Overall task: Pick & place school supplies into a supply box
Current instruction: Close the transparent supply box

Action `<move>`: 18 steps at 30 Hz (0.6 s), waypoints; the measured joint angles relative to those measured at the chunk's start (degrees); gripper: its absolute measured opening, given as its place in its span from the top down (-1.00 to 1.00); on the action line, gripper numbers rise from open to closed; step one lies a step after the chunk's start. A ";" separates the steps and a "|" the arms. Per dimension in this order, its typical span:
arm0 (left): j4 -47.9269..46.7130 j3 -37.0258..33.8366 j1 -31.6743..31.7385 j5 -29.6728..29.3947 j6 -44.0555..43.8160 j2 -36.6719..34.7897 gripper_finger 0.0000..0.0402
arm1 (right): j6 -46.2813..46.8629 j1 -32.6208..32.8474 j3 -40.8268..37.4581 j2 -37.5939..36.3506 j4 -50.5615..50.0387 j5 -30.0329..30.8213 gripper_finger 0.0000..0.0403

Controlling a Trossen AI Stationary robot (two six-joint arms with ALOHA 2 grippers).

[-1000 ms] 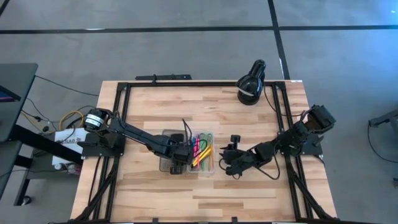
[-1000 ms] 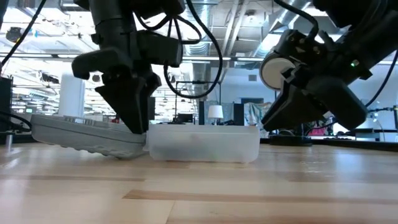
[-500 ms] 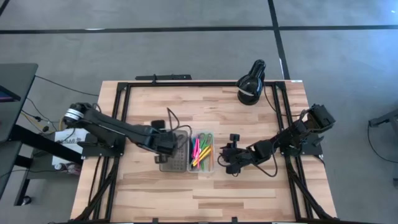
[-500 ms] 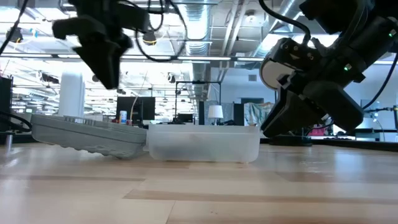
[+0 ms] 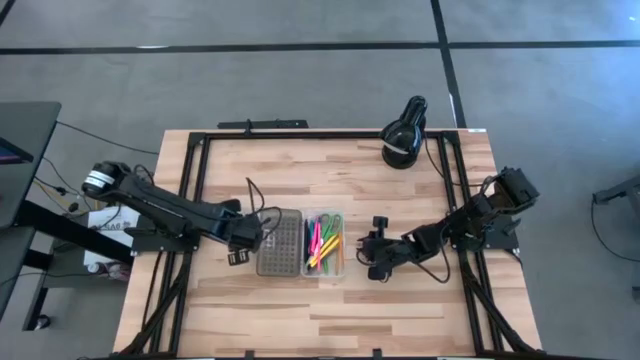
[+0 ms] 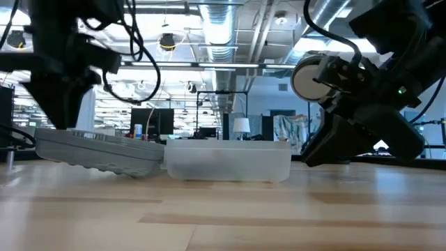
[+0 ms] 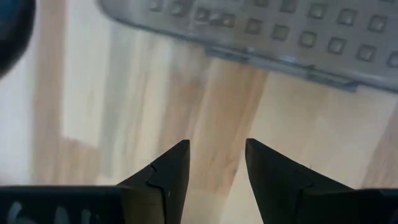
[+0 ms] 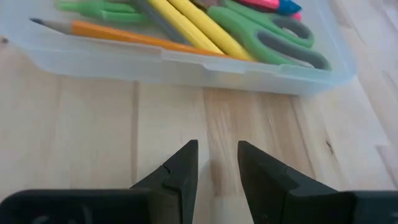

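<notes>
The right gripper (image 8: 215,163) hangs released and empty, its fingers slightly parted over bare table (image 8: 93,130) just beside the supply box (image 8: 186,62). Past them its wrist view shows the green-handled scissors (image 8: 273,34) and a yellow pencil (image 8: 199,25) lying inside. Across the box, the left gripper (image 7: 214,165) is likewise parted, holding nothing, near the flat-lying dotted lid (image 7: 261,25).

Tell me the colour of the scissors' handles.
Green, with grey inside the loops; scissors show best in the right wrist view.
</notes>
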 joint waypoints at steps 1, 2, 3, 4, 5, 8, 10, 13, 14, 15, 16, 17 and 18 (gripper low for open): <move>2.48 -1.49 0.00 0.26 0.16 -0.50 0.25 | -0.38 -0.25 0.00 0.00 0.38 -0.43 0.47; 4.99 -3.00 0.00 0.97 0.70 -0.93 0.25 | -0.72 -0.36 0.00 0.00 0.71 -1.02 0.47; 7.39 -4.48 0.00 1.73 1.28 -1.26 0.25 | -0.96 -0.50 0.00 0.00 1.01 -1.82 0.47; 9.53 -5.74 0.02 1.95 1.70 -1.35 0.25 | -1.09 -0.82 0.00 0.00 1.40 -2.79 0.47; 11.22 -7.01 0.02 2.01 2.08 -1.44 0.25 | -1.20 -1.17 0.00 0.00 1.83 -3.69 0.47; 14.84 -10.00 0.02 2.02 2.56 -1.44 0.25 | -1.32 -2.44 0.00 0.00 2.15 -7.30 0.47; 16.99 -11.61 0.02 2.18 2.60 -1.45 0.25 | -1.20 -3.64 0.00 0.00 2.13 -10.70 0.47; 18.73 -13.29 0.02 2.67 2.67 -1.47 0.25 | -1.08 -5.64 0.00 0.00 2.09 -15.07 0.47; 19.73 -13.69 0.02 2.73 2.99 -1.49 0.25 | -1.12 -6.27 0.00 0.00 2.06 -16.05 0.46; 20.92 -14.05 0.02 2.73 3.52 -1.49 0.25 | -1.31 -6.95 0.00 0.00 2.02 -16.84 0.45; 22.24 -14.44 0.02 2.75 4.09 -1.49 0.25 | -1.52 -7.58 0.00 0.00 2.00 -17.32 0.44; 23.41 -14.83 0.02 2.78 4.65 -1.49 0.25 | -1.55 -8.27 0.00 0.00 1.96 -17.88 0.43; 24.57 -15.26 0.02 2.81 5.21 -1.49 0.25 | -1.56 -8.93 0.00 0.00 1.81 -18.35 0.41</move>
